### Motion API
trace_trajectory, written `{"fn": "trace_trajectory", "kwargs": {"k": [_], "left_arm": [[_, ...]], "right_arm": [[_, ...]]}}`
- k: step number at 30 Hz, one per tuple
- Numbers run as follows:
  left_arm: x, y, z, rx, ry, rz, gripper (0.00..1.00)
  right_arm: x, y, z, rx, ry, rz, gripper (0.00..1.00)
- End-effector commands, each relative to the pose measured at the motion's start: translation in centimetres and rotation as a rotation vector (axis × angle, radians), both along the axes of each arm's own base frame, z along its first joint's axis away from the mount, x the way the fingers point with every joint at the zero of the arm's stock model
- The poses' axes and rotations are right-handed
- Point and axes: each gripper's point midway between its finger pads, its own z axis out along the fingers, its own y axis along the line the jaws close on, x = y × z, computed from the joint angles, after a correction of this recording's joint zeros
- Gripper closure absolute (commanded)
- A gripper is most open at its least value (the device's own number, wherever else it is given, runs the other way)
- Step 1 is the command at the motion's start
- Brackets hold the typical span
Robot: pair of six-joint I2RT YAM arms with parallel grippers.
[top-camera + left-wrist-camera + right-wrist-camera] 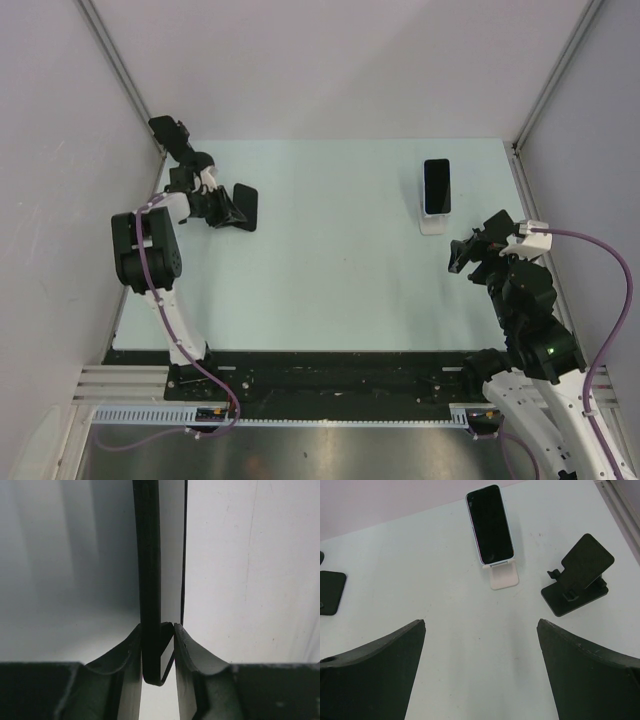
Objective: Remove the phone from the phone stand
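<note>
The phone (pixel 436 185), black-screened with a pale rim, leans on a small white phone stand (pixel 433 224) at the table's far right. It also shows in the right wrist view (pixel 490 524), upright on the white stand (pixel 503 576). My right gripper (pixel 463 255) is open and empty, a little nearer than the stand; in its own view (pixel 481 622) the jaws stand wide apart over bare table. My left gripper (pixel 222 206) is far away at the back left, shut (pixel 157 626) on the thin plate of a black folding stand (pixel 149 570).
A second black stand (pixel 577 575) sits just right of the white one in the right wrist view. The black stand held by the left gripper (pixel 245 206) shows at that view's left edge (pixel 330 592). Grey walls enclose the table at back, left and right.
</note>
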Motion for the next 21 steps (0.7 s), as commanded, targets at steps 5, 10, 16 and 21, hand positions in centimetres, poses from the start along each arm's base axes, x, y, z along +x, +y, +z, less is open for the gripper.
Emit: {"fn": "trace_trajectory", "kwargs": {"k": [5, 10, 16, 21], "left_arm": [[0.9, 2.8, -0.3, 0.087, -0.020, 0.024, 0.66], [0.9, 3.3, -0.3, 0.113, -0.015, 0.041, 0.51], [0.9, 4.1, 0.1, 0.163, -0.024, 0.062, 0.33], [0.9, 4.6, 0.5, 0.187, -0.025, 0.079, 0.19]], "right_arm": [[0.3, 0.1, 0.7, 0.007, -0.030, -0.001, 0.00], [0.3, 0.1, 0.7, 0.001, -0.029, -0.002, 0.00], [0.3, 0.1, 0.6, 0.000, -0.026, 0.000, 0.00], [0.4, 0.2, 0.6, -0.003, -0.023, 0.003, 0.00]]}}
